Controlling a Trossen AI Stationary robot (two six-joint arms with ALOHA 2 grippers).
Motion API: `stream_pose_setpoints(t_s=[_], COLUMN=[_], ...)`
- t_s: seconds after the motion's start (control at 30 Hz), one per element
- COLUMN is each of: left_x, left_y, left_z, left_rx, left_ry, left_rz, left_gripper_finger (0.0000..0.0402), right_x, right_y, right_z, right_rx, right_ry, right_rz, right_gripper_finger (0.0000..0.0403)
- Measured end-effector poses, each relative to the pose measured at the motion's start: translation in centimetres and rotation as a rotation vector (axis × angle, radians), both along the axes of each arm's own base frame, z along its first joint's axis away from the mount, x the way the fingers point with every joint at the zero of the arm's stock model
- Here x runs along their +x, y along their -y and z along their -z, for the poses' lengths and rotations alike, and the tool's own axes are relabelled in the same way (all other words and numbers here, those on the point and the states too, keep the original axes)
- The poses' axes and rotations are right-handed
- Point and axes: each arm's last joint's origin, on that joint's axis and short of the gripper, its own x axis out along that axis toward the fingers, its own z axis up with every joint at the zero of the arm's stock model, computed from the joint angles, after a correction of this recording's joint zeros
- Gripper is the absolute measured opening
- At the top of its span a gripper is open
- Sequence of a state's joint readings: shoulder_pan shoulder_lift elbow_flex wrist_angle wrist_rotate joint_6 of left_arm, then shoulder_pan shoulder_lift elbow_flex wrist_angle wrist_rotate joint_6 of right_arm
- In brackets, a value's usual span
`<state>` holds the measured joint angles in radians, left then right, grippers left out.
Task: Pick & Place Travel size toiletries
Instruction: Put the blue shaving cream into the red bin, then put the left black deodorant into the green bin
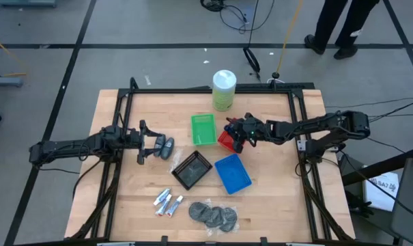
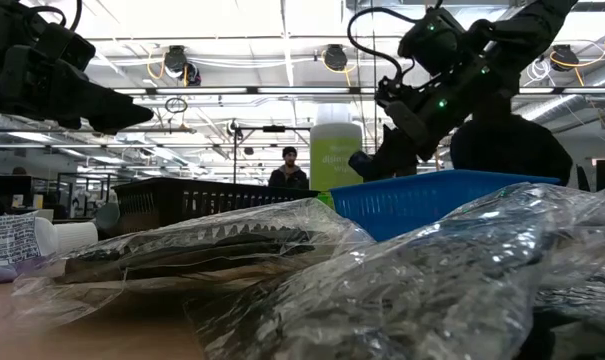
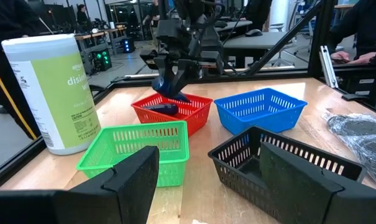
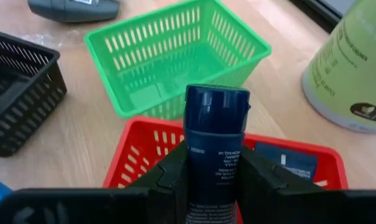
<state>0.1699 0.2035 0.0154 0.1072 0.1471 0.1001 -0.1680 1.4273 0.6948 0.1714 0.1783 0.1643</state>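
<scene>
Presently a navy flat pack (image 4: 215, 155) is held clamped in the right gripper (image 4: 214, 180), cap end pointing forward along the fingers, directly above the red tray (image 4: 150, 152), where a second navy pack (image 4: 284, 163) already lies, toward the worktop's far edge. Further off, the left gripper (image 1: 143, 142) is seen spread wide just beside the two dark grey bottles (image 1: 164, 146), near the worktop's left edge.

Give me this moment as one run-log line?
right gripper: shut on navy pack, above red tray | left gripper: open, by grey bottles
</scene>
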Motion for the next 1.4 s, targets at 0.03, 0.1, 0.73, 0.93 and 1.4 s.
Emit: stream_pose_setpoints(t_s=[0.03,0.1,0.73,0.93,1.4], left_x=[0.0,0.0,0.0,0.0,0.0], left_y=[0.0,0.0,0.0,0.0,0.0], left_z=[0.0,0.0,0.0,0.0,0.0], left_rx=[0.0,0.0,0.0,0.0,0.0], left_ry=[0.0,0.0,0.001,0.001,0.001], left_rz=[0.0,0.0,0.0,0.001,0.001], left_gripper_finger=[0.0273,0.0274,0.0274,0.0274,0.0273], right_x=[-0.1,-0.2,-0.8,-0.7,-0.7], right_y=[0.0,0.0,-0.1,-0.1,-0.1], right_z=[0.1,0.3,1.2,1.0,1.0], right_rx=[0.001,0.008,0.03,0.026,0.025], right_ry=[-0.003,-0.008,-0.009,0.006,0.007], right_rz=[0.0,0.005,0.023,0.021,0.021], right_gripper_finger=[0.0093,0.0093,0.0146,0.0164,0.0175])
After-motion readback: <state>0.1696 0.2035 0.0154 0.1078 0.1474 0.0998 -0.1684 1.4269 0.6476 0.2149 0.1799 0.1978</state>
